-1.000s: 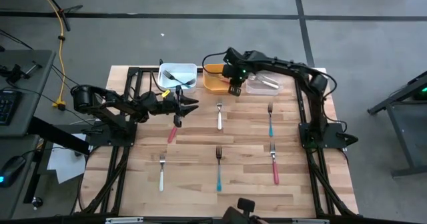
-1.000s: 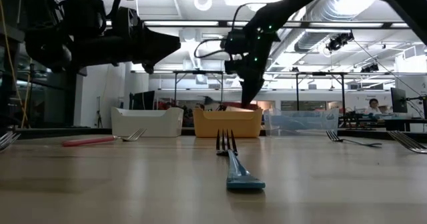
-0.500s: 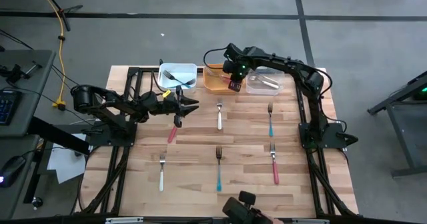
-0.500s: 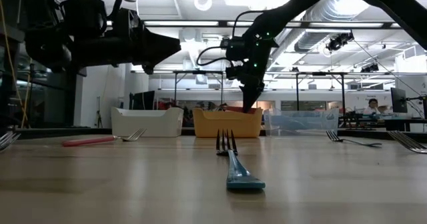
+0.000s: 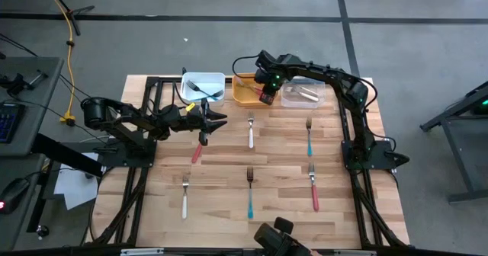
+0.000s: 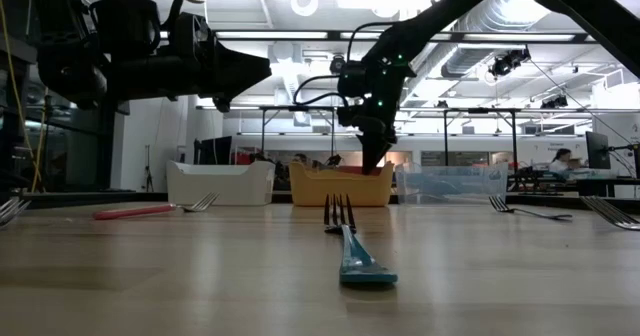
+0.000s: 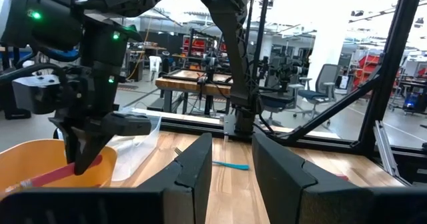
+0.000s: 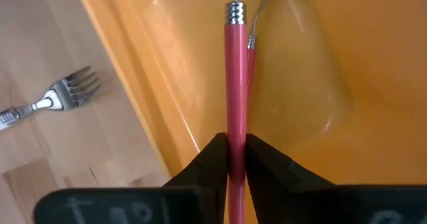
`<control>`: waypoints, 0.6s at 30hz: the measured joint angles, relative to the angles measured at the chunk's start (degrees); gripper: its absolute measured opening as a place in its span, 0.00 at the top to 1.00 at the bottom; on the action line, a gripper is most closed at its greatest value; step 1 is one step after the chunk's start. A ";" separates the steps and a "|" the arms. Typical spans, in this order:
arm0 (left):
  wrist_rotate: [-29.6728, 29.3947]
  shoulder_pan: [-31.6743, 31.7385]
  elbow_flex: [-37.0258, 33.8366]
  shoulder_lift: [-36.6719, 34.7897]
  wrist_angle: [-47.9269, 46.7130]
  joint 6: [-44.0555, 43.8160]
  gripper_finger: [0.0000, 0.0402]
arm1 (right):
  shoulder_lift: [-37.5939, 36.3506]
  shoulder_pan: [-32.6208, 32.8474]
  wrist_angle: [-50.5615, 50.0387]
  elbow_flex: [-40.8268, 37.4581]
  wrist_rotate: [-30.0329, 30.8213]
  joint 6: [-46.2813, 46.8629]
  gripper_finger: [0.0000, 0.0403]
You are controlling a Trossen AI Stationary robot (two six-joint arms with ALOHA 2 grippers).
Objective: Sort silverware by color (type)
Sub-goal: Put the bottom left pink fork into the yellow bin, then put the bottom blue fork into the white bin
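Mid-sort. Right gripper (image 5: pixel 264 96) over orange bin (image 5: pixel 242 96), fingers pinching a red fork (image 8: pixel 234 84). Left gripper (image 5: pixel 217 120) idle, fingers narrowly apart. Six forks left on table (image 5: pixel 229 210); white bin (image 5: pixel 187 96) and clear bin (image 5: pixel 293 100) partly filled.

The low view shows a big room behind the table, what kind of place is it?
Probably a robotics lab or workshop: bare ceiling ducts, workbenches, office chairs and a person at a desk.
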 joint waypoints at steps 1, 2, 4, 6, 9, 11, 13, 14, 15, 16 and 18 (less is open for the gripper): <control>0.00 0.00 0.00 0.00 0.00 -0.02 0.75 | 0.00 0.00 -0.10 0.00 0.06 0.25 0.88; 0.00 0.00 0.00 0.00 -0.05 -0.02 0.75 | 0.00 0.00 0.02 0.00 0.15 0.44 0.88; -0.01 0.00 0.00 0.00 -0.05 -0.02 0.75 | 0.00 0.00 0.11 0.00 0.29 0.48 0.86; 0.00 0.00 0.00 0.00 -0.11 -0.04 0.75 | -0.02 0.09 0.14 0.00 0.66 0.74 0.83; 0.00 0.00 0.00 0.00 -0.12 -0.20 0.75 | -0.44 0.57 -0.29 0.20 2.34 0.33 0.79; 0.00 0.00 0.00 0.00 -0.13 -0.63 0.75 | -1.05 0.67 -1.37 1.07 2.43 -0.11 0.77; 0.00 0.00 0.00 0.00 -0.15 -0.66 0.75 | -2.30 0.92 -1.27 1.42 2.43 -0.15 0.77; 0.00 0.00 0.00 0.00 -0.15 -0.66 0.75 | -2.99 0.92 -0.67 1.24 2.47 0.01 0.78; 0.00 0.00 0.00 0.00 -0.16 -0.63 0.75 | -3.83 0.93 0.91 0.58 2.65 1.11 0.80; 0.00 0.00 0.00 0.00 -0.27 -0.60 0.75 | -4.87 0.99 3.12 -0.57 2.81 2.25 0.82; -0.02 -0.02 0.00 0.00 -0.46 -0.20 0.75 | -7.43 1.60 10.27 -4.86 3.03 3.13 0.88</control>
